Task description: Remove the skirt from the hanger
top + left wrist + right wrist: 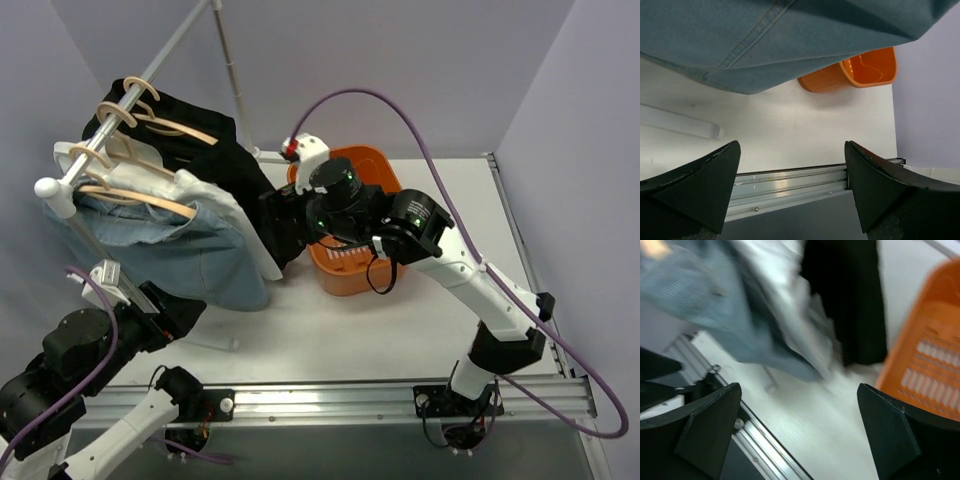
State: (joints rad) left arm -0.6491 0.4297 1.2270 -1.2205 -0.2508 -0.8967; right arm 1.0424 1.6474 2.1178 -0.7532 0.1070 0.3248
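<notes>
A light blue denim skirt (pixel 190 250) hangs on the nearest wooden hanger (pixel 140 198) on a rack rod (pixel 100 140) at the left. Behind it hang a white garment (pixel 238 215) and a black garment (pixel 235 160). My left gripper (pixel 185 315) is open and empty just below the skirt's hem (pixel 765 40); its own view shows it (pixel 791 145) above the table. My right gripper (pixel 282 225) is open and empty beside the black garment's lower edge. In the blurred right wrist view it (pixel 799 386) faces the denim (pixel 715 305), white (pixel 790 300) and black (pixel 850 300) cloth.
An orange basket (pixel 350 270) stands on the table right of the clothes, under the right arm; it also shows in the left wrist view (pixel 865 70) and the right wrist view (pixel 930 355). A white tube (pixel 215 343) lies near the front rail (pixel 330 400).
</notes>
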